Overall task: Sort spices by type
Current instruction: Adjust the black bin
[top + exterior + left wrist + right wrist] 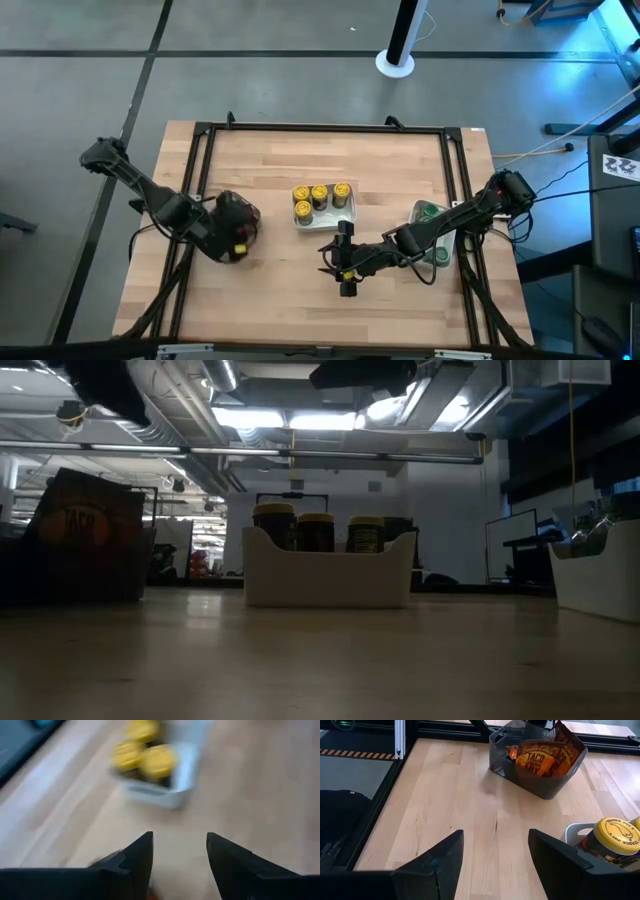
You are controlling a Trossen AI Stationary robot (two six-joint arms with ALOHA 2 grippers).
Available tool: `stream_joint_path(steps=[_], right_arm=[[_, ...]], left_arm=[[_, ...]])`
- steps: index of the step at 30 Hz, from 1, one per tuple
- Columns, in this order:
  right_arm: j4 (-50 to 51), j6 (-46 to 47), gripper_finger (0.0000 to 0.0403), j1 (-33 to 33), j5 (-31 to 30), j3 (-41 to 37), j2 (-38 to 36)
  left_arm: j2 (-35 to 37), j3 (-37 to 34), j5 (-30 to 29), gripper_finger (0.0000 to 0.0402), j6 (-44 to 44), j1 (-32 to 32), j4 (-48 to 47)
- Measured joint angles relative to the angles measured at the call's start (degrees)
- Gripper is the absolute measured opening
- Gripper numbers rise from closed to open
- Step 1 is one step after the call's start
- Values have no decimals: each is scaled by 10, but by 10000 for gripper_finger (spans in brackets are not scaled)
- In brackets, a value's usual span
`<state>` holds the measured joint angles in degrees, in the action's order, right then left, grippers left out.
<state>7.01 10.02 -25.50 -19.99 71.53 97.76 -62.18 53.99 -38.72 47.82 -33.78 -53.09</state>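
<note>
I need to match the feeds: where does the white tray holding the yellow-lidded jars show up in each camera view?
High view: the white rectangular tray sits at table centre, holding yellow-lidded jars.
Low view: the tray stands mid-picture, jars rising above its rim.
Left wrist view: tray beyond that arm's own fingers, blurred.
Right wrist view: only a tray corner with one jar, at the picture's edge.
Shared landmark: the yellow lids.

You have four yellow-lidded jars (319,197) standing upright, close together in a white tray (345,213) near the table's middle. Your red-orange taco packets (540,760) stand on edge in the dark bin (540,785) at the left. Green-lidded jars (430,212) sit in the right tray.
</note>
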Motion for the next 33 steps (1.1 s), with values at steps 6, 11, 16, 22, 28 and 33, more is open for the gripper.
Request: stream_joint_path(steps=[6, 11, 16, 22, 28, 33], right_arm=[[0, 0, 222, 0, 0, 0, 0], [0, 0, 222, 0, 0, 0, 0], [0, 0, 222, 0, 0, 0, 0], [0, 0, 222, 0, 0, 0, 0], [0, -1, 222, 0, 0, 0, 0], [0, -1, 222, 0, 0, 0, -1]], left_arm=[[-44, -27, 72, 169, -189, -1, 178], [-123, -31, 97, 169, -224, 9, 189], [-208, -32, 103, 160, -228, 30, 157], [-266, -32, 103, 130, -208, 61, 117], [-284, -32, 102, 111, -177, 89, 62], [-284, -32, 96, 101, -155, 115, 36]])
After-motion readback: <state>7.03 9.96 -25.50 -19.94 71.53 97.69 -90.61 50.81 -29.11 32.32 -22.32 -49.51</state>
